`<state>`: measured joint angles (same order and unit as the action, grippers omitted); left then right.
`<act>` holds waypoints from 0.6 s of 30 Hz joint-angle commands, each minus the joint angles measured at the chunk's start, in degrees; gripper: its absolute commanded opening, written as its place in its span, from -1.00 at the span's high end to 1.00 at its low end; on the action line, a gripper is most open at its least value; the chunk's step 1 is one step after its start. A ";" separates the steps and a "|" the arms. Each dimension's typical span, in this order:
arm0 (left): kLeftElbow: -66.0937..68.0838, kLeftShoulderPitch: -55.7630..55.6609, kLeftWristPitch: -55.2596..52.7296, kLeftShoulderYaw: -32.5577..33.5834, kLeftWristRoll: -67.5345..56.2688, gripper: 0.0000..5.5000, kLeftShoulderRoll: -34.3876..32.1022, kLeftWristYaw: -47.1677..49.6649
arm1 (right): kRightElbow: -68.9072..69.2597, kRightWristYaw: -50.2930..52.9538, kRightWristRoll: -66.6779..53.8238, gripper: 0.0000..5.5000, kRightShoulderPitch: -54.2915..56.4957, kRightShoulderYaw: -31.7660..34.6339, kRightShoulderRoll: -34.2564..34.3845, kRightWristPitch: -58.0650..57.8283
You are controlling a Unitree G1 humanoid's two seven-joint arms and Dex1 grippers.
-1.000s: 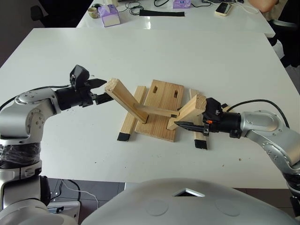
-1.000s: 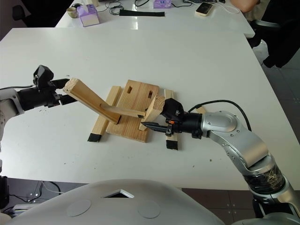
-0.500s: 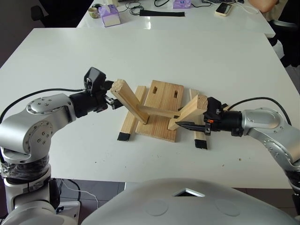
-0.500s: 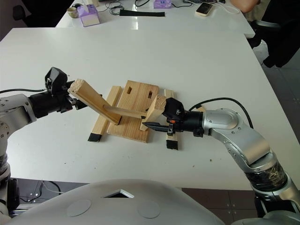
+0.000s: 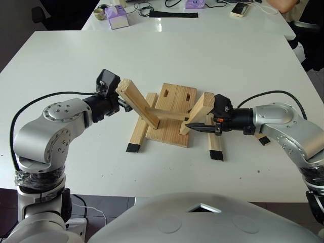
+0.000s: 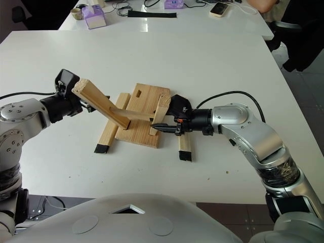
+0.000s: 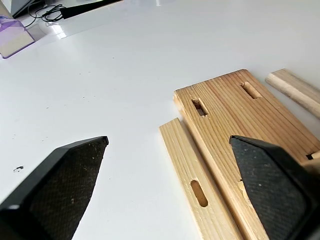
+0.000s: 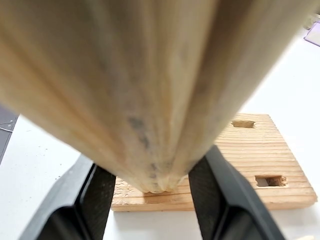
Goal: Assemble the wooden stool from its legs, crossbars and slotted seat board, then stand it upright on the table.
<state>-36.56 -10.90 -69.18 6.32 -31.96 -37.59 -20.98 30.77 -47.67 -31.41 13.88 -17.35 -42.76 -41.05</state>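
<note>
Wooden left leg [image 5: 139, 104] and right leg [image 5: 200, 110], joined by crossbar [image 5: 172, 115], tilted over seat board [image 5: 169, 133] on surface [image 5: 202, 55]; right fingers [image 8: 222, 197] clamped on right leg; left fingers [image 7: 65, 185] wide apart, empty.

No words, numbers or signs on the white table or the wooden parts come through clearly enough for us to read. Whatever print the purple box [image 5: 118, 17] at the upper left of the frame may carry is too small for us to make out.
</note>
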 commanded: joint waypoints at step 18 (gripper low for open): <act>11.85 2.06 16.06 -10.31 3.55 -0.65 3.47 -13.24 | -5.69 -4.62 6.74 0.27 -3.65 -1.20 -1.93 7.89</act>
<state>-25.05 -9.54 -55.55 -0.18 -26.14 -35.54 -29.17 27.73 -51.70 -26.42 12.11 -17.39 -44.15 -31.73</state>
